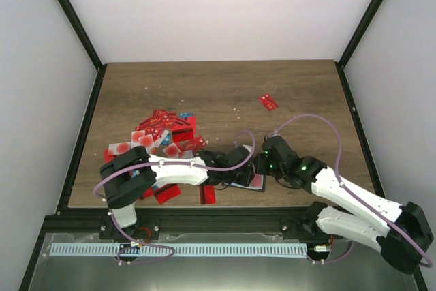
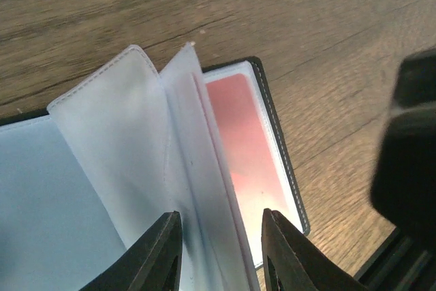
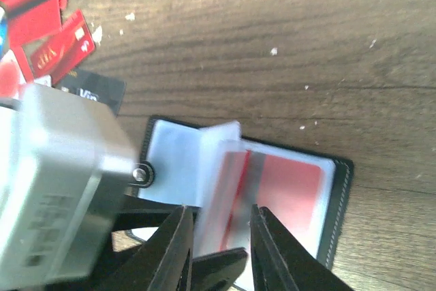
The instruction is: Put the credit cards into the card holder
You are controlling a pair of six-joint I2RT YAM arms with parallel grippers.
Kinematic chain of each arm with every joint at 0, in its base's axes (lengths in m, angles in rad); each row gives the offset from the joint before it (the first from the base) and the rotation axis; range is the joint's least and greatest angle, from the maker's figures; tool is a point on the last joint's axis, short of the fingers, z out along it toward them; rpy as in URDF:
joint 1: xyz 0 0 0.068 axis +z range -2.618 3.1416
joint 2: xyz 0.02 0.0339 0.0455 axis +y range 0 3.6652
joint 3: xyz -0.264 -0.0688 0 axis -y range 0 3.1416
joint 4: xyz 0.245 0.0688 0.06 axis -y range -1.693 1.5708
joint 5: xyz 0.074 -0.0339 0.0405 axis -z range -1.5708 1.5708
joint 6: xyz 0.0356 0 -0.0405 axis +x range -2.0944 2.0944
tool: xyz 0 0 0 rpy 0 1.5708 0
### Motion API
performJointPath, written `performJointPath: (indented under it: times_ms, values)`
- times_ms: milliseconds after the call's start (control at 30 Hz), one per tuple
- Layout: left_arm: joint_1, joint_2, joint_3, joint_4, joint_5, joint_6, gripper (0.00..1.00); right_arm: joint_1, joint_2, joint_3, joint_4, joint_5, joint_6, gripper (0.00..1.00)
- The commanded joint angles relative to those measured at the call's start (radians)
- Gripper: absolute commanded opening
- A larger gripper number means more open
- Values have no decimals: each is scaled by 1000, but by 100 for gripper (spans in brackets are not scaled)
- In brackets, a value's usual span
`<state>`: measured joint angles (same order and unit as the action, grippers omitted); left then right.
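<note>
Two wrist views show what the overhead one hides: the card holder lies open on the counter near the front edge, clear sleeves fanned up, a red card in its right pocket. Most credit cards are heaped to its left, one lone card lies farther back, and a grey wrist housing blocks part of the right view. Over it the left arm and right arm reach low and inward; the left pincer stands apart astride a sleeve leaf, the right pincer has a blurred leaf in its gap, and we cannot tell whether it grips.
</note>
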<state>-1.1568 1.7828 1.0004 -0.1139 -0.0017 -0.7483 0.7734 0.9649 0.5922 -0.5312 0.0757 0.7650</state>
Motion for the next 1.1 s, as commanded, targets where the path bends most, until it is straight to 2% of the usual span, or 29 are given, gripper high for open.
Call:
performJointPath:
  times_ms: [0,233,500,600,667,833,933,1067]
  values:
    - [-22,50,72,1,33,26,35,-14,-76,58,-74,81,29,27]
    - [-44,93,134,76,150,37,36,-20,-144,98,-63,70,32,34]
    - [-76,97,156,110,245,46,46,-30,-214,146,-95,131,44,43]
    - [-82,92,140,161,317,65,46,-32,-223,145,-95,134,47,44]
    - [-85,46,109,161,283,81,45,-31,-221,135,-97,136,56,44]
    - [-71,-105,37,-22,-49,98,46,-33,-200,67,-100,134,119,44]
    - [-28,-99,17,-61,-70,97,44,-36,-160,-5,-64,134,163,44]
    - [-3,-20,35,-74,-67,107,35,-55,-61,-81,11,100,202,44]
